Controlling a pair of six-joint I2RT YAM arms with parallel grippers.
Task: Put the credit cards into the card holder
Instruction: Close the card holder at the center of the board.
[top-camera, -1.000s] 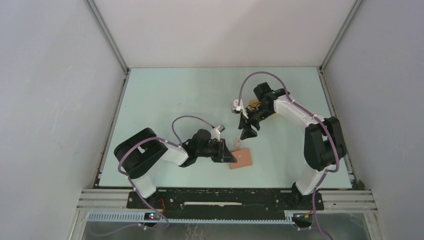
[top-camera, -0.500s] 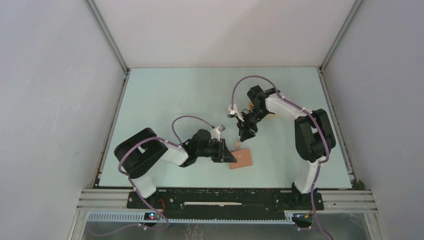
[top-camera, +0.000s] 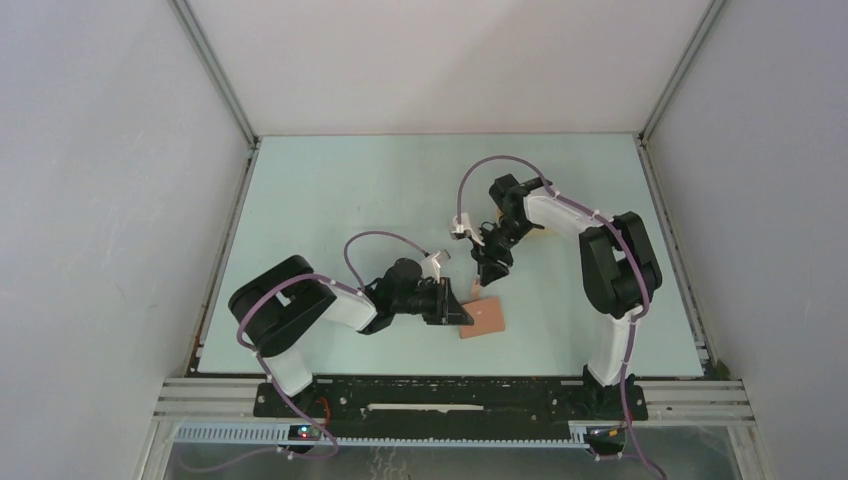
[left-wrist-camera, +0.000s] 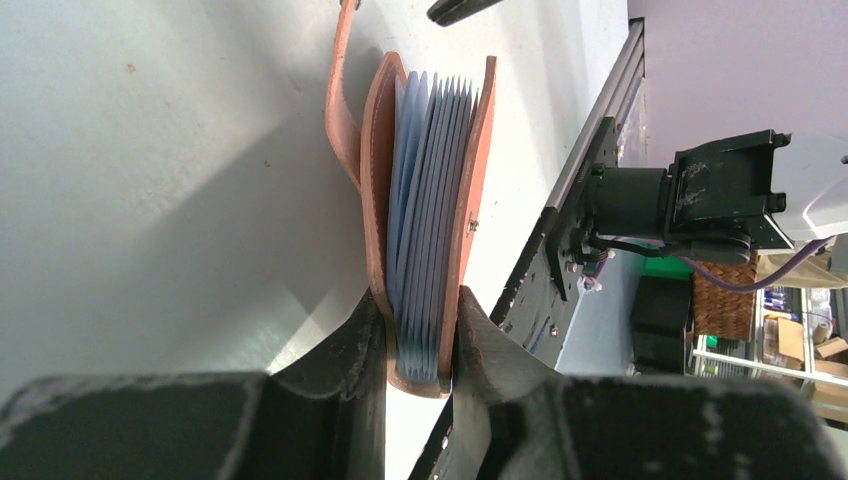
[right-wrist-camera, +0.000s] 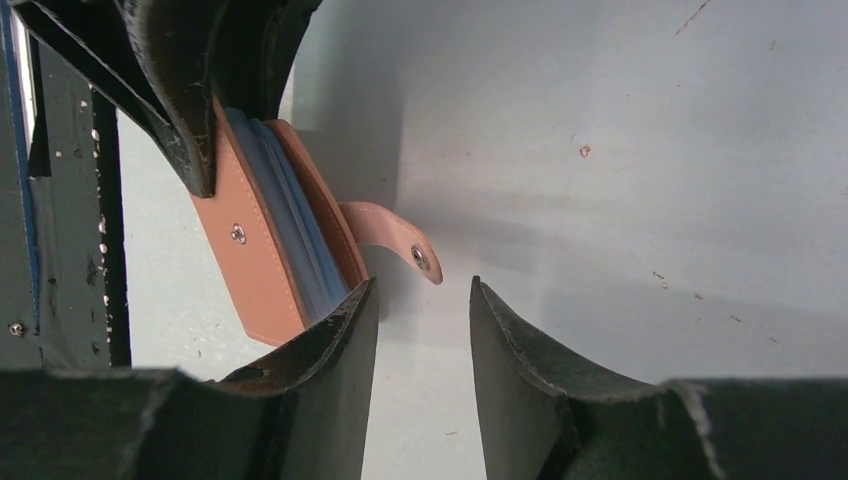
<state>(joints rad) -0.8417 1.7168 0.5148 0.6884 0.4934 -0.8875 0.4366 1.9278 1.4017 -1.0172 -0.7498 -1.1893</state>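
The reddish-brown card holder (top-camera: 487, 318) is held nearly flat just above the table near the front. My left gripper (top-camera: 462, 308) is shut on its folded end. In the left wrist view the holder (left-wrist-camera: 470, 170) gapes open with its pale blue-grey pockets fanned, pinched between my left gripper's fingers (left-wrist-camera: 422, 345). Its snap strap (right-wrist-camera: 395, 232) hangs loose to one side. My right gripper (top-camera: 490, 272) hovers just behind the holder. In the right wrist view my right gripper (right-wrist-camera: 420, 300) is open and empty, with the holder (right-wrist-camera: 262, 250) beside its left finger. No credit card is in view.
A sliver of a tan thing (top-camera: 541, 229) shows behind my right forearm. Metal rails (top-camera: 450, 385) run along the table's front edge, and grey walls close the table in on the other three sides.
My right arm has swung left and drawn its gripper nearer to the card holder. My left gripper and the holder have not moved.
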